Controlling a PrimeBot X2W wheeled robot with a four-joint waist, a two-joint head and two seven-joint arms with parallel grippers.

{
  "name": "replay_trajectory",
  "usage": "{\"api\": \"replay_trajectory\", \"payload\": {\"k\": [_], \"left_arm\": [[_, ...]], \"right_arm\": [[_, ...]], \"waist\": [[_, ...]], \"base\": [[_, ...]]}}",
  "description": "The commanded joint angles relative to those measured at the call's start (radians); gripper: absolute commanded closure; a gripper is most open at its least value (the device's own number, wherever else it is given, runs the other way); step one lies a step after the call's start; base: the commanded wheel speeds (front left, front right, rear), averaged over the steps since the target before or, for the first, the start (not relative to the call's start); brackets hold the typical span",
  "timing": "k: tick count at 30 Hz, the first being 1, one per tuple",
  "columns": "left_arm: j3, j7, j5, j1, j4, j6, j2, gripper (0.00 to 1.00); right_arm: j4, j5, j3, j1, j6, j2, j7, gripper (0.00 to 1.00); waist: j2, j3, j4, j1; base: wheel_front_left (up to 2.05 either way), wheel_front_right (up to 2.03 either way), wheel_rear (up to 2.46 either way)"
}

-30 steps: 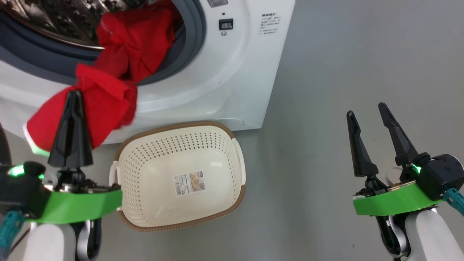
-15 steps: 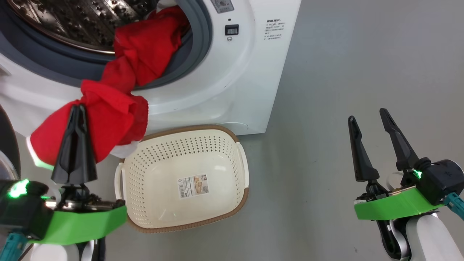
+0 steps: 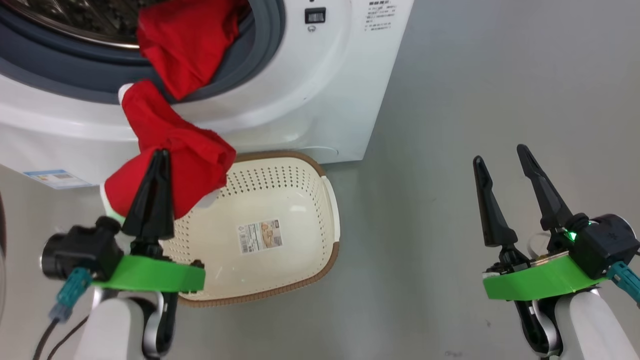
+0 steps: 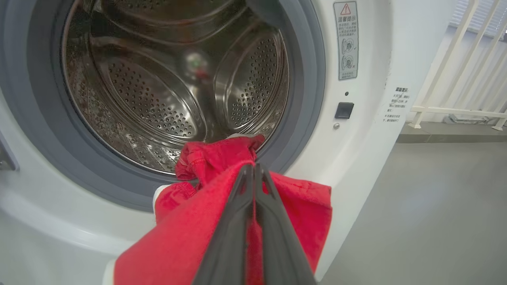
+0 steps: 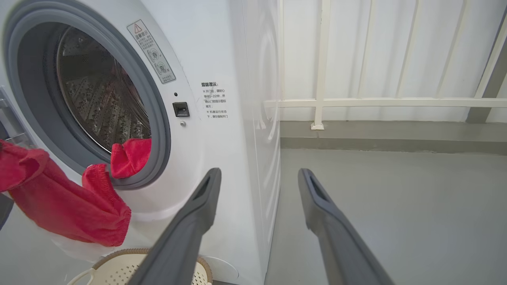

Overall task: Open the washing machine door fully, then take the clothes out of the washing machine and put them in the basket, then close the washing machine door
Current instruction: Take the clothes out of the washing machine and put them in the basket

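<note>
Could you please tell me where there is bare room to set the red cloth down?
The basket is bare inside apart from its sticker; its left corner sits under the left hand and the red cloth it holds. Bare grey floor lies between the basket and the right hand. Crowded: the washing machine mouth, where more red fabric drapes.

L pincer (image 3: 160,152), w/ red cloth (image 3: 187,150) clamped, has swung rt from beside basket (image 3: 305,190) to over its left rim; cloth pulled further out of drum (image 4: 158,103).
</note>
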Motion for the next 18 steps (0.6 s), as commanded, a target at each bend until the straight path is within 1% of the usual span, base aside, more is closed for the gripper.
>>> {"api": "replay_trajectory", "payload": {"k": [1, 12, 18], "left_arm": [[0.027, -0.005, -0.004, -0.026, -0.01, -0.007, 0.015, 1.0], [0.049, -0.005, -0.001, -0.14, 0.234, -0.024, 0.008, 1.0], [0.056, -0.005, -0.011, -0.198, 0.407, -0.035, 0.007, 1.0]], "right_arm": [[-0.025, 0.004, 0.028, -0.025, 0.005, -0.002, -0.006, 0.0], [-0.02, 0.012, 0.044, -0.066, 0.005, -0.002, -0.006, 0.0], [-0.016, 0.017, 0.056, -0.089, 0.005, -0.002, -0.006, 0.0]], "waist": [[0.0, 0.024, -0.007, 0.0], [0.0, 0.116, -0.038, 0.0], [0.0, 0.159, -0.053, 0.0]], "base": [[0.0, 0.0, 0.0], [0.0, 0.0, 0.0], [0.0, 0.0, 0.0]]}}
